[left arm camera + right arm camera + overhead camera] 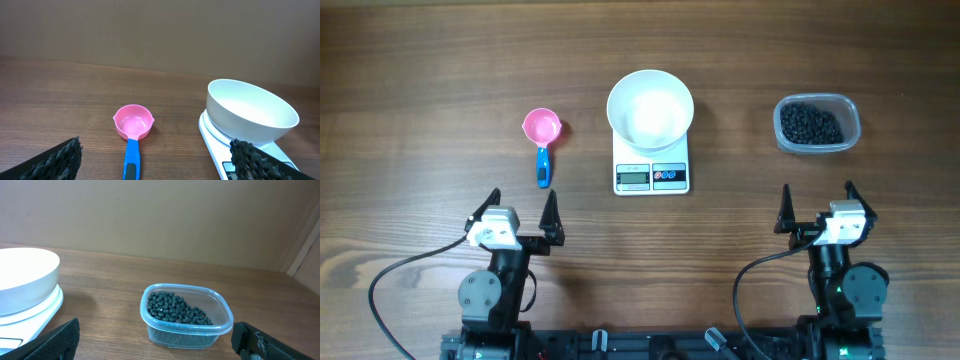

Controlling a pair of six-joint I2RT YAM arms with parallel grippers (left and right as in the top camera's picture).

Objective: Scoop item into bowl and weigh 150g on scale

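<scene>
Black beans (811,125): we count one loose heap in the clear tub (850,110), far right. White bowl (650,108) sits on the scale (651,177), centre. Pink scoop (542,135) lies left of it. Left gripper (524,205) and right gripper (817,200): we find both near, jaws spread wide, holding nothing.

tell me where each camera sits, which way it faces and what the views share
overhead: above the table, looking straight down on scoop, bowl on scale, tub of beans; left gripper and right gripper open at the bottom edge.
left wrist: low behind that gripper, facing scoop and bowl; own fingertips in bottom corners.
right wrist: low, facing tub; own fingertips in bottom corners.
shared: both wrist views catch the bowl on the scale.
</scene>
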